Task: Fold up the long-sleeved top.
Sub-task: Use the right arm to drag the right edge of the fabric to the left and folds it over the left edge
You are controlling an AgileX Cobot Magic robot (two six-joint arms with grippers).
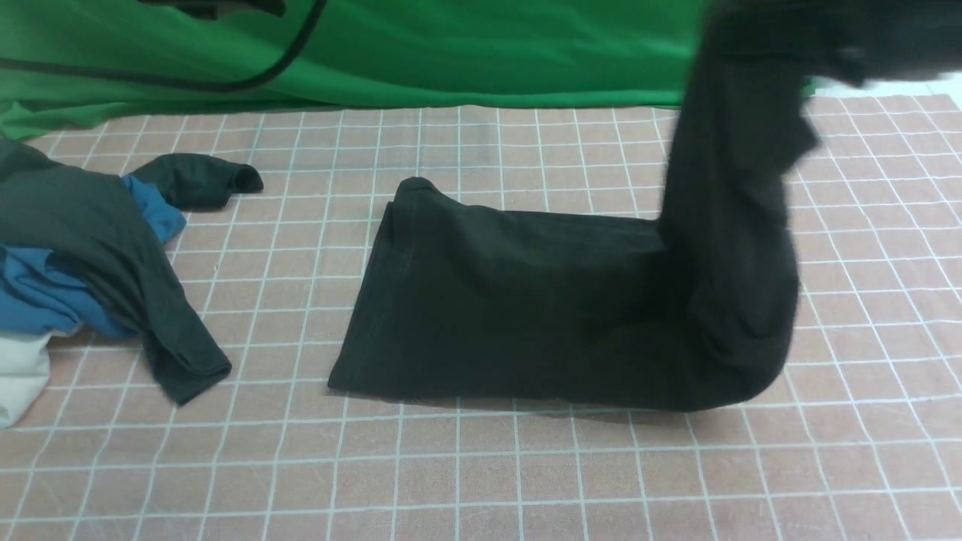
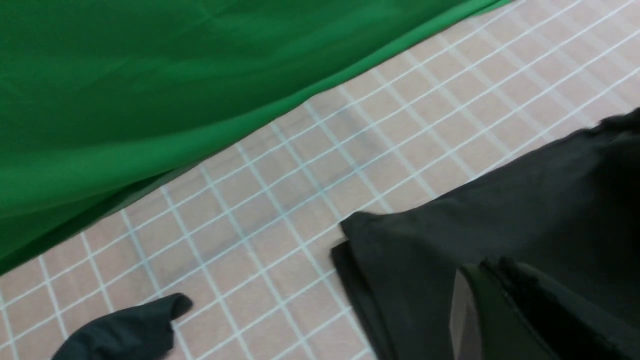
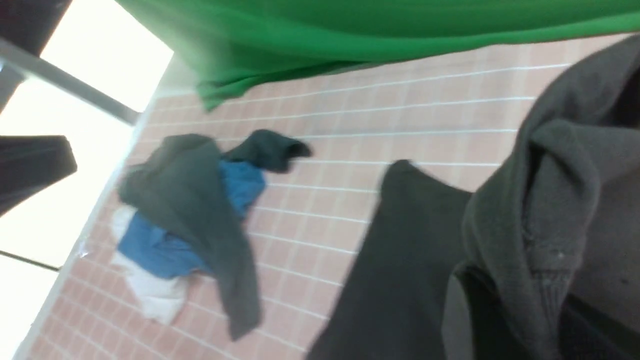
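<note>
A pink surface (image 1: 526,481) ruled with a white grid fills the front view, and a green backdrop (image 1: 451,52) hangs in folds along its far edge, a black cable looping across it. The long-sleeved top (image 1: 511,308) lies near the middle of the surface as a broad folded black panel, its right end drawn up off the cloth in a tall, blurred column toward the upper right corner. On the left edge sits a heap of clothes: a dark charcoal garment (image 1: 83,233) draped over blue cloth (image 1: 45,300), with a bit of white fabric (image 1: 19,376) at the near side. The right arm is a dark blur at the top right of the front view; its wrist view shows the right gripper (image 3: 505,320) closed on bunched folds of the top's knit. The left gripper (image 2: 505,310) appears only in its own wrist view, jaws pressed together, well above the flat black panel; whether it pinches the cloth cannot be told.
</note>
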